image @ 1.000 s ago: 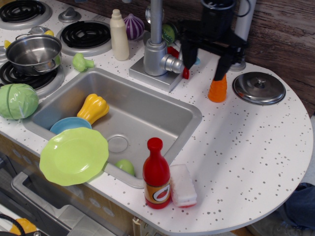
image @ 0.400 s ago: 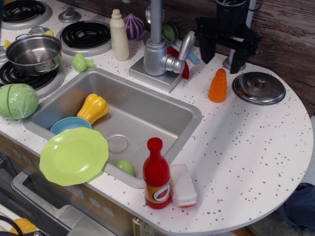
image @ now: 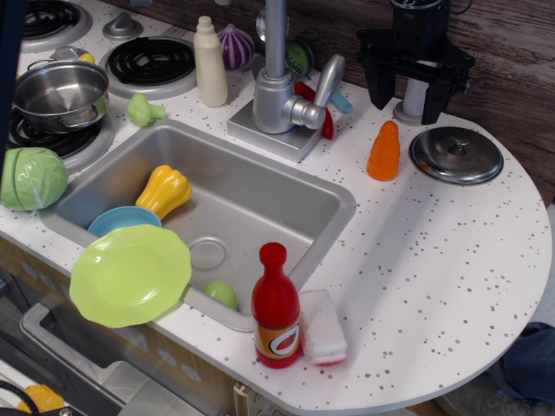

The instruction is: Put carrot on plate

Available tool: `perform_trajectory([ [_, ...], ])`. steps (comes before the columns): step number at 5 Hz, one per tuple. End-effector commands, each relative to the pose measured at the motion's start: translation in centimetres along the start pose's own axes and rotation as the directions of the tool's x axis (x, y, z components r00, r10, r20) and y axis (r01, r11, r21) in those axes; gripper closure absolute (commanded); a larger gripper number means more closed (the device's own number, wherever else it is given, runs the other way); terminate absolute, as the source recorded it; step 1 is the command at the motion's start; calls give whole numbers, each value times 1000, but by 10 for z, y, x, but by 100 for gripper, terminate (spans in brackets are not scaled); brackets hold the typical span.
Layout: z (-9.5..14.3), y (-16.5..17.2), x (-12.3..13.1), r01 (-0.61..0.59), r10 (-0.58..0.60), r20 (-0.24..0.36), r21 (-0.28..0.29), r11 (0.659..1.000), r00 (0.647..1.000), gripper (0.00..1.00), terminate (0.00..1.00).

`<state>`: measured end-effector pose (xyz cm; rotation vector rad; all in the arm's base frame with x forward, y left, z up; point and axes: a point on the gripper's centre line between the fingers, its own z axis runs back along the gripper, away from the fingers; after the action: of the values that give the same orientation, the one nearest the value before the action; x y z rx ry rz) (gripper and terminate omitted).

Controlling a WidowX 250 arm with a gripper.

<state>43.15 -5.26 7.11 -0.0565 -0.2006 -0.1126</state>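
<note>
The carrot [image: 384, 152], a small orange cone, stands upright on the white counter right of the faucet. The light green plate [image: 130, 275] rests on the sink's front left edge. My black gripper [image: 407, 107] hangs above and behind the carrot, near the back wall. Its two fingers [image: 378, 91] are spread apart and hold nothing. The carrot is free of the gripper.
A steel sink [image: 208, 208] holds a yellow squash [image: 164, 191], a blue dish [image: 121, 220] and a green ball [image: 221, 294]. A red bottle [image: 276, 309] and sponge [image: 322, 327] stand at the front. A pot lid [image: 456, 155], faucet [image: 279, 91], cream bottle [image: 210, 62], pot [image: 59, 94] and cabbage [image: 31, 178] are around.
A second ago my gripper was low, with its right finger in front of the carrot's top. It has since moved back to the right, leaving the carrot standing on the counter.
</note>
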Motion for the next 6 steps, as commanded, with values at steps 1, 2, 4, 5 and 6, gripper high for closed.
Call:
perform_trajectory([
  [1,-3,12,4,32,-37,82,52,998,996,0,0],
  [2,-14,20,1,31,-34,92,40,999,995,0,0],
  [4,-20,16,-3,-11,8,93,27,1000,996,100,0],
  [5,-17,15,-4,-18,16,90,18,1000,996,100,0],
  [6,-9,11,-8,-46,43,101,23,999,994,100,0],
])
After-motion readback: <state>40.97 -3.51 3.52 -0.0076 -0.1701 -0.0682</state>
